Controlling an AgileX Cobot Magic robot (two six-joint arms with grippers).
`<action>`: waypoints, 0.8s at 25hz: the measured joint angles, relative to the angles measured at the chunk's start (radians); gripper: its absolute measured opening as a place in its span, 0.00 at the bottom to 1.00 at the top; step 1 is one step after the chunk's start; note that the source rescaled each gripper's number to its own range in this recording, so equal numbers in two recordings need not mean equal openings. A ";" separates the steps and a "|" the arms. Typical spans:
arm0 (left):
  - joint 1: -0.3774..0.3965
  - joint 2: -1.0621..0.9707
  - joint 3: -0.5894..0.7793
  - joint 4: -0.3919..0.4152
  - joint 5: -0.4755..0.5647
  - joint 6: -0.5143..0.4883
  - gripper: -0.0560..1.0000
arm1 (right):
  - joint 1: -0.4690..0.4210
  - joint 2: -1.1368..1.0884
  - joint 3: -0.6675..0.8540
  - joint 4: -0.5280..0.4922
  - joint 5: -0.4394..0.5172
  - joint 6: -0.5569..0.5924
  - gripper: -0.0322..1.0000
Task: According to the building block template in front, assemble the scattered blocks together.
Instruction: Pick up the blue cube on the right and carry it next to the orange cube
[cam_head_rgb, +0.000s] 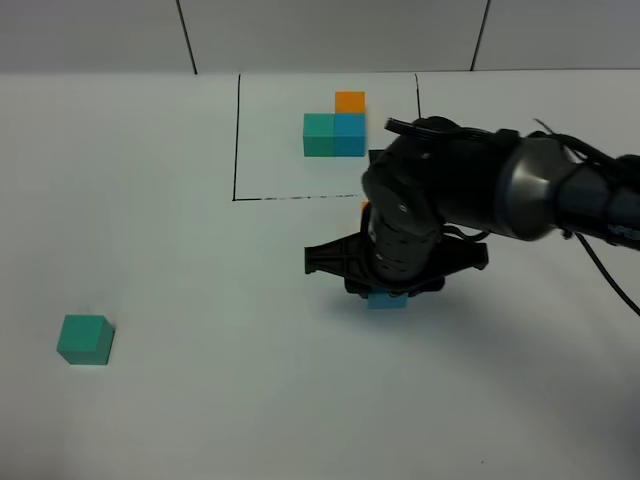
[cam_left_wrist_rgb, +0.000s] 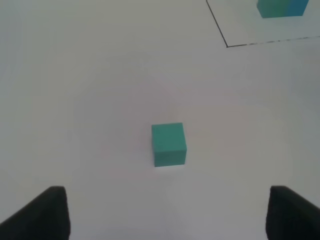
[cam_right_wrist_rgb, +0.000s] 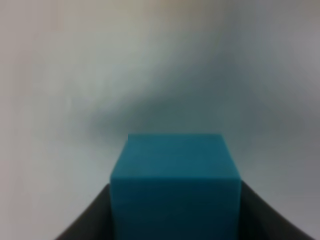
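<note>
The building block template (cam_head_rgb: 335, 125) is a teal, blue and orange cluster inside a black drawn frame at the back; its teal and blue cubes (cam_left_wrist_rgb: 282, 7) also show in the left wrist view. My right gripper (cam_head_rgb: 386, 292) points down in mid-table, shut on the blue block (cam_head_rgb: 387, 301), which fills the space between the fingers (cam_right_wrist_rgb: 175, 185). A sliver of the orange block (cam_head_rgb: 364, 205) peeks out behind the right arm, mostly hidden. The teal-green block (cam_head_rgb: 85, 339) lies alone at front left. My left gripper (cam_left_wrist_rgb: 168, 205) hovers open, short of that block (cam_left_wrist_rgb: 169, 144).
The black frame line (cam_head_rgb: 236, 150) runs just behind the right arm. The bulky right arm (cam_head_rgb: 520, 190) stretches in from the right edge and covers the frame's front right corner. The white table (cam_head_rgb: 200, 270) lies bare between the teal-green block and the arm.
</note>
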 joint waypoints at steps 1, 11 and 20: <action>0.000 0.000 0.000 0.000 0.000 0.000 0.79 | 0.000 0.032 -0.034 0.000 0.013 0.001 0.05; 0.000 0.000 0.000 0.000 0.000 0.000 0.79 | -0.036 0.163 -0.149 -0.043 0.042 0.000 0.05; 0.000 0.000 0.000 0.000 0.000 0.000 0.79 | -0.062 0.171 -0.149 -0.037 0.017 -0.020 0.05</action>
